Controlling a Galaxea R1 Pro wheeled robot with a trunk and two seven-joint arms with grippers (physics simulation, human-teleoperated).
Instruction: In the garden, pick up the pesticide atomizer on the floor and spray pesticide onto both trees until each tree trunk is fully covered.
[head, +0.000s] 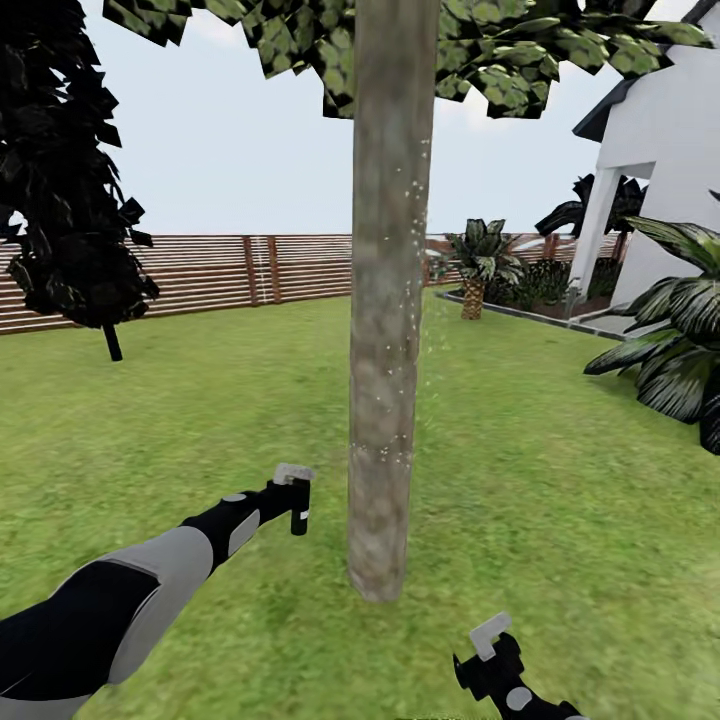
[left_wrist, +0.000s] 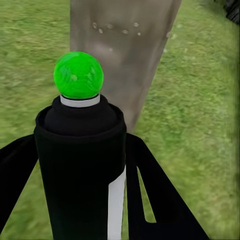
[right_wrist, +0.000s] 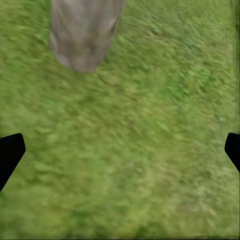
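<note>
Here, the left hand (head: 292, 497) grips the atomizer (head: 299, 512), green dot (left_wrist: 78, 75) on top, just left of the trunk (head: 385, 300). White specks (head: 410, 300) dot the bark's right side. Low at right, the right hand (head: 487, 650) hangs wide apart over the lawn (head: 560, 480).

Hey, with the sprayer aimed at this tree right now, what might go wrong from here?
Coverage may end up patchy: white pesticide specks dot mainly the right side of the tree trunk, and its base looks bare. The atomizer, gripped by the left gripper, sits close beside the trunk, so swinging around it might bump the bark.
</note>
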